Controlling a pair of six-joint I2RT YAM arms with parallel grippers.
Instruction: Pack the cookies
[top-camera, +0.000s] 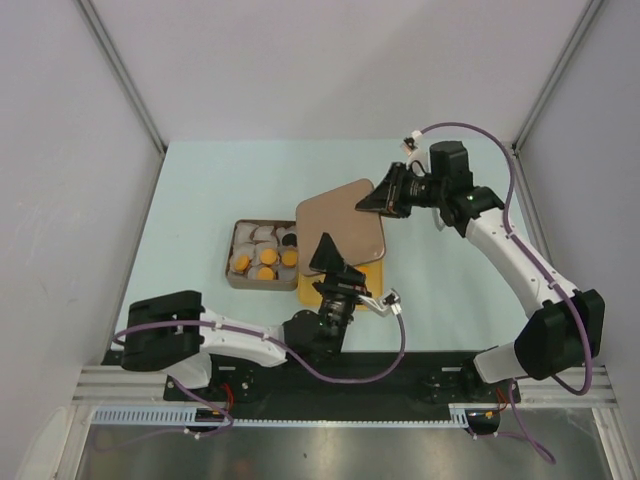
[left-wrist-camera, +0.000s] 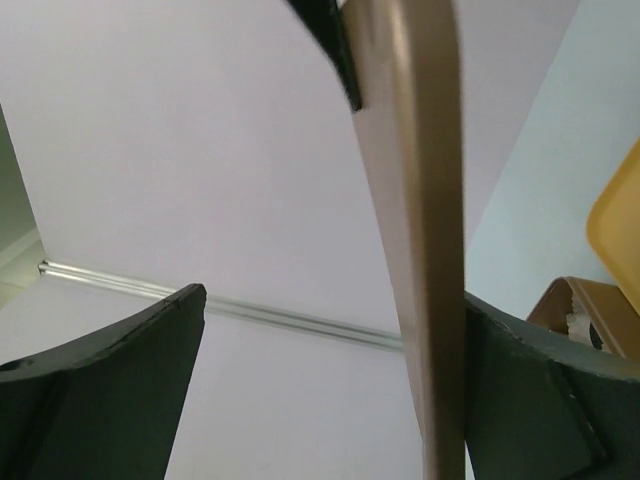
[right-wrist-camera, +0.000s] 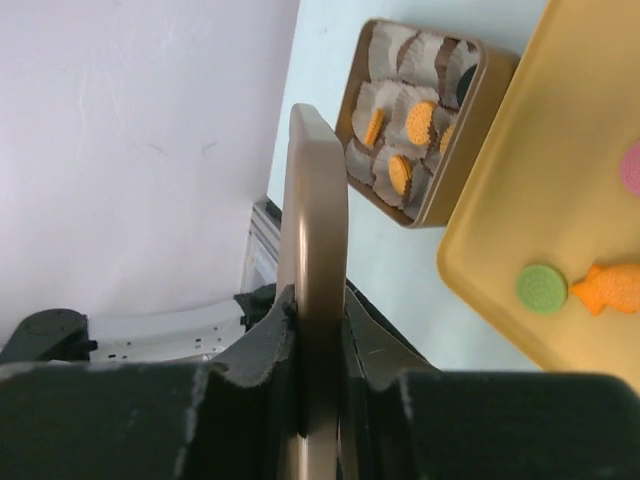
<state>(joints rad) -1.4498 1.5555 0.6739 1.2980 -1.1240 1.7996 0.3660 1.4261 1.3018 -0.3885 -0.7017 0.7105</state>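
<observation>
A brown tin (top-camera: 232, 272) holds white paper cups with several orange cookies (top-camera: 266, 257) and a black one (top-camera: 288, 242). My right gripper (top-camera: 372, 203) is shut on the far edge of the tin's brown lid (top-camera: 340, 220) and holds it tilted above the yellow tray (top-camera: 305, 290). In the right wrist view the lid (right-wrist-camera: 315, 200) sits between the fingers of the right gripper (right-wrist-camera: 318, 310), and the tray (right-wrist-camera: 540, 180) carries a green cookie (right-wrist-camera: 541, 288) and a pink cookie (right-wrist-camera: 631, 168). My left gripper (top-camera: 328, 252) is open at the lid's near edge. In the left wrist view the lid (left-wrist-camera: 425, 250) rests against its right finger.
An orange fish-shaped piece (right-wrist-camera: 612, 287) lies on the tray beside the green cookie. The tin (right-wrist-camera: 470, 130) stands left of the tray. White walls with metal rails enclose the pale table on three sides.
</observation>
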